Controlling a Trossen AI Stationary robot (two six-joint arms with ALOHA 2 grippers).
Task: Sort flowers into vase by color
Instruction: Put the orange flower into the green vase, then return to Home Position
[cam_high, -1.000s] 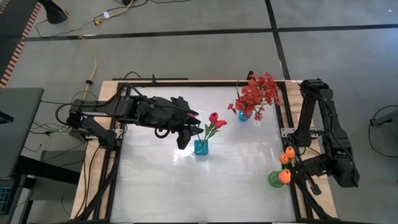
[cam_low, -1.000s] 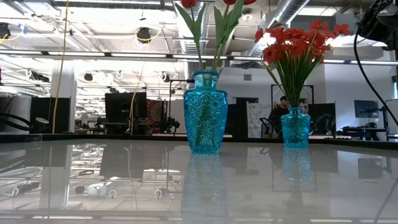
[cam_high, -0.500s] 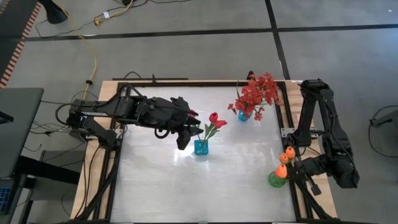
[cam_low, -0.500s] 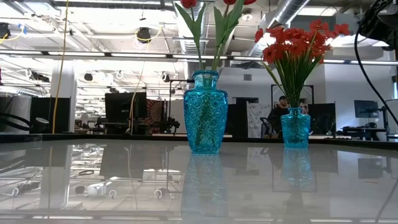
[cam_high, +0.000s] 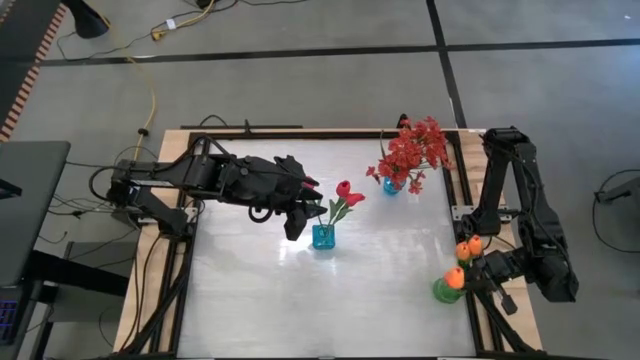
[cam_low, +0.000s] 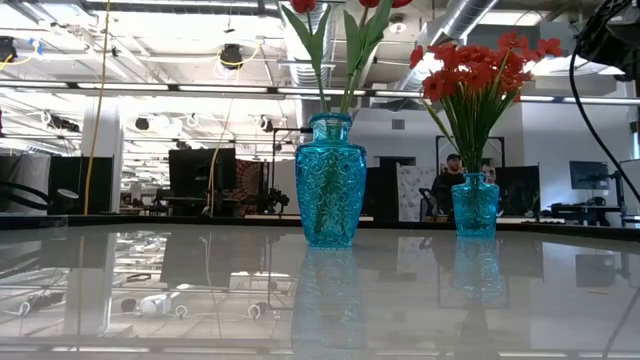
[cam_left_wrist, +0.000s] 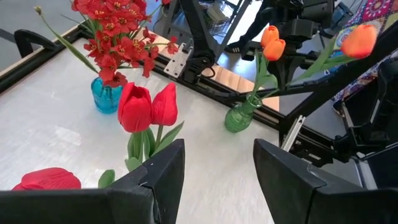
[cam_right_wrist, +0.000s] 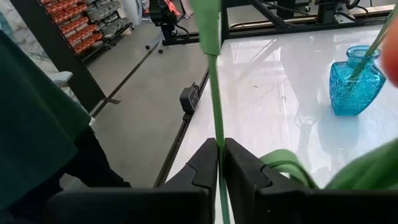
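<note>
High looks straight down; low looks level; both share teal vase (cam_high: 323, 237).

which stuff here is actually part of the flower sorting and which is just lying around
Part of the job:
- orange tulip, stem pinched in the right gripper
- green vase with orange tulips
- red tulips in the centre blue vase
- red blossom spray in the far blue vase
- left gripper, open

Just lying about:
- yellow cable on the floor

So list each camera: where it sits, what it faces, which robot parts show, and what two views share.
High: overhead, facing down; both arms, table.
Low: table height, level; blue vase, no gripper.
Left wrist: behind open left gripper; red tulips.
Right wrist: right gripper shut on green stem.
Shared: green vase.
</note>
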